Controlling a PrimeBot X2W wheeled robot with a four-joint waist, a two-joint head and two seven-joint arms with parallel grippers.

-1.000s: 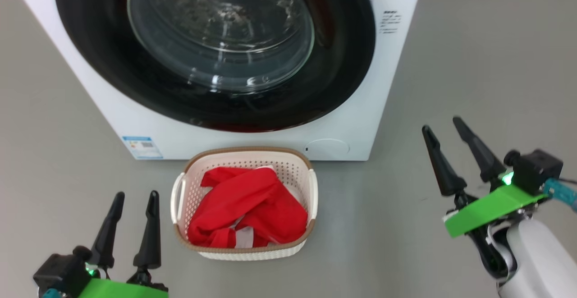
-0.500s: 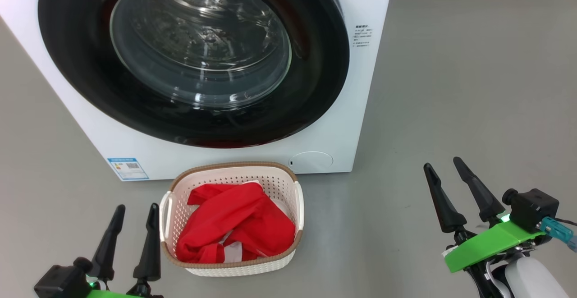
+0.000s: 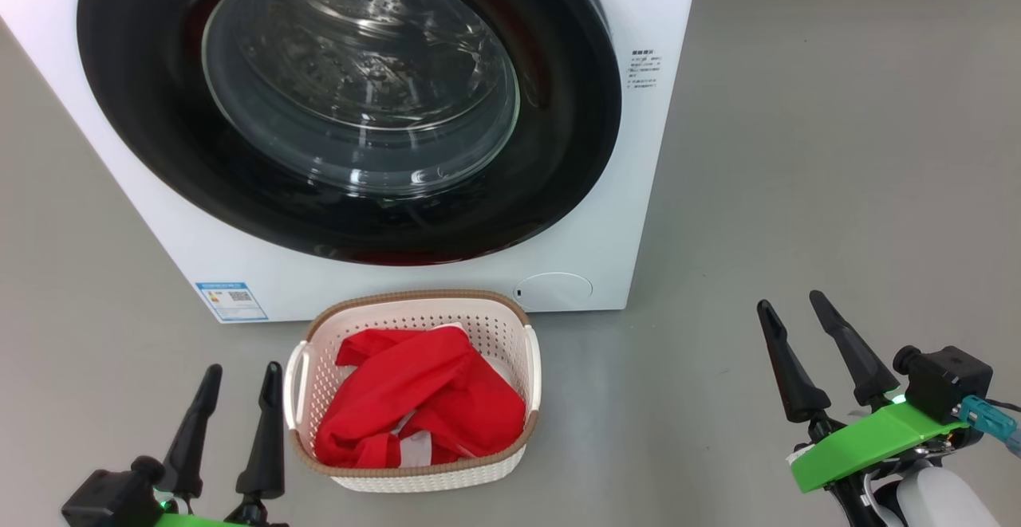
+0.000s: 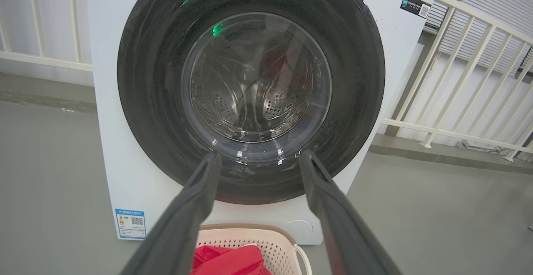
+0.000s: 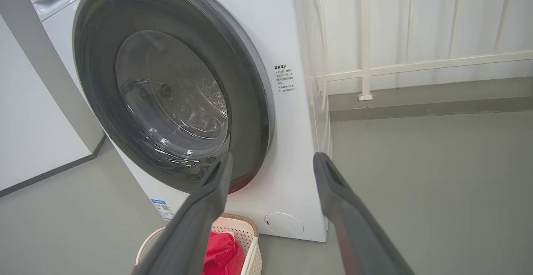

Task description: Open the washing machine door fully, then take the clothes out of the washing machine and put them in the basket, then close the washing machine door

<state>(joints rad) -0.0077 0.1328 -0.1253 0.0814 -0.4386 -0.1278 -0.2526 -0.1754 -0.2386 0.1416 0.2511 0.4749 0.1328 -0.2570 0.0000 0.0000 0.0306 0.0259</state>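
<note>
Jaws of both grippers stand wide apart, nothing between them. Left gripper (image 3: 242,371) sits at the lower left of the head view, fingers pointing up, close beside the basket (image 3: 415,299) on its left but not touching it. Right gripper (image 3: 790,300) sits at the lower right over bare grey floor (image 3: 798,152), well apart from the basket, fingers tilted slightly leftward. Basket rests on the floor just in front of the washing machine (image 3: 606,216), its far rim near the machine's lower edge. Clothes (image 3: 431,399) lie in the basket: a bright red heap covering most of the bottom, with a strip of white cloth (image 3: 415,452) at the near side. Washing machine door (image 3: 359,80) lies flush against the machine's front, its glossy black rim unbroken all round in both wrist views. Perforated steel drum (image 4: 250,100) shows through the glass bowl; a dim reddish patch in the glass may be cloth or a reflection, cannot tell which. Blue label sticker (image 3: 230,300) sits at the lower left corner of the front, a round cap (image 3: 554,291) at the lower right. White railing (image 4: 458,79) runs behind the machine in the left wrist view
</note>
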